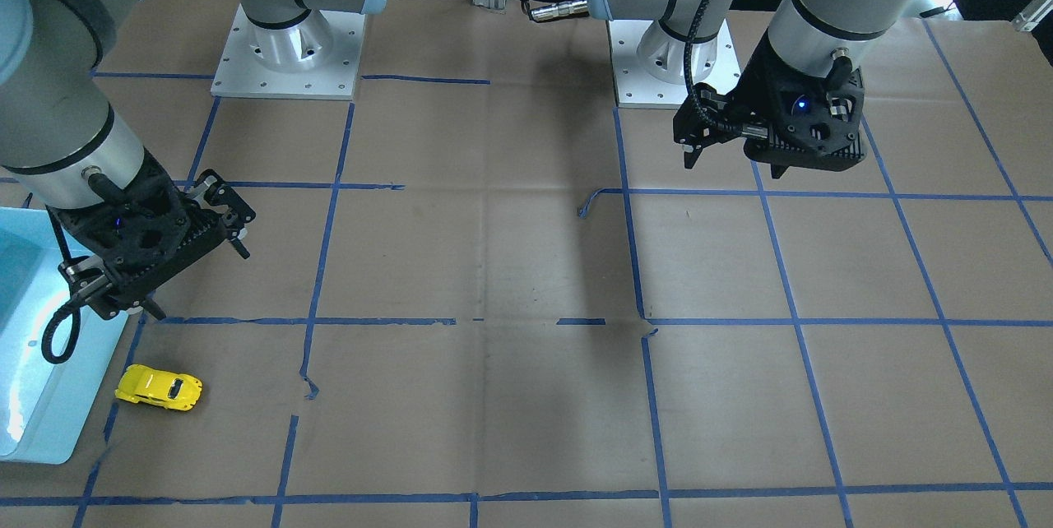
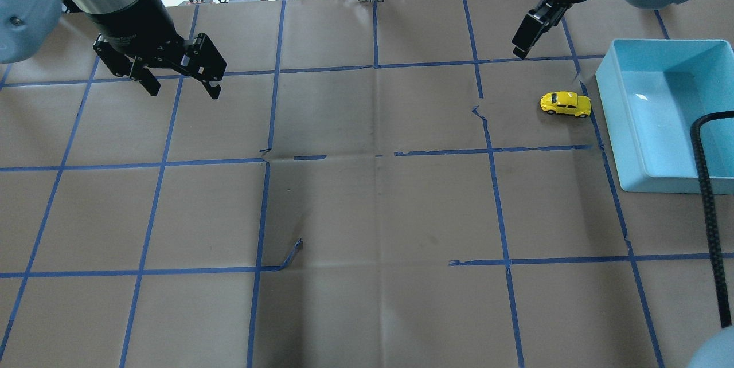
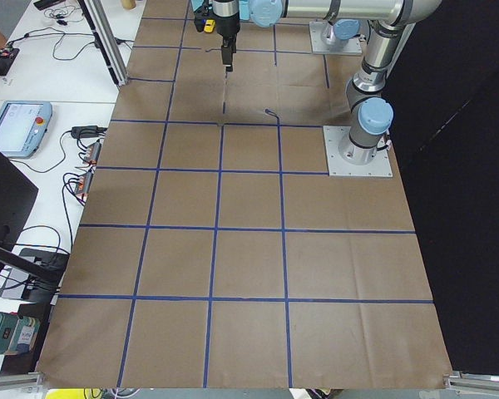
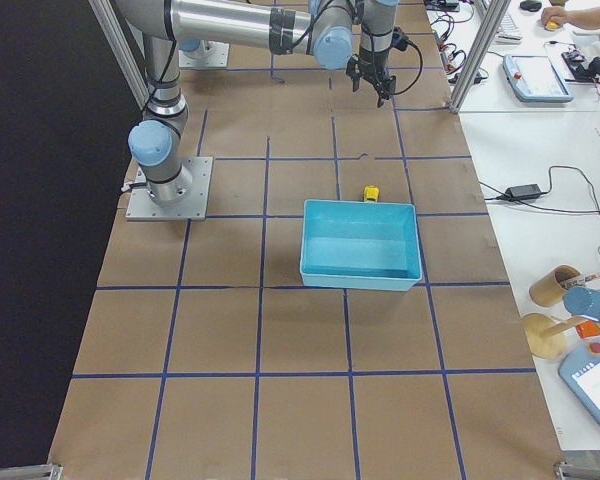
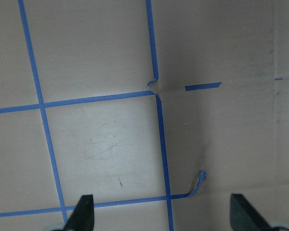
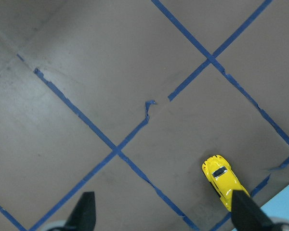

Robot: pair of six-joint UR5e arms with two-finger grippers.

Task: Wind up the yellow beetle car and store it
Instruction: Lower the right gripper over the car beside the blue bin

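Tiny glossy yellow beetle toy car (image 2: pixel 565 104) sat on the brown-paper worktop (image 2: pixel 367 213), just beside the light-blue plastic bin (image 2: pixel 620 144), outside it. The right claw (image 6: pixel 164 214) hung spread, clear of the car, which lay near one fingertip in the wrist view. The left claw (image 2: pixel 183 90) was also spread, well apart.

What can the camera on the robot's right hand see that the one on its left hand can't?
Only the right wrist view shows the yellow beetle car, sitting on the table near a corner of the light blue bin. Only the left wrist view shows a short stray strip of tape, and no car or bin. Both show the brown table with blue tape lines. Each also shows its own gripper at the bottom edge, the right gripper and the left gripper, both open.
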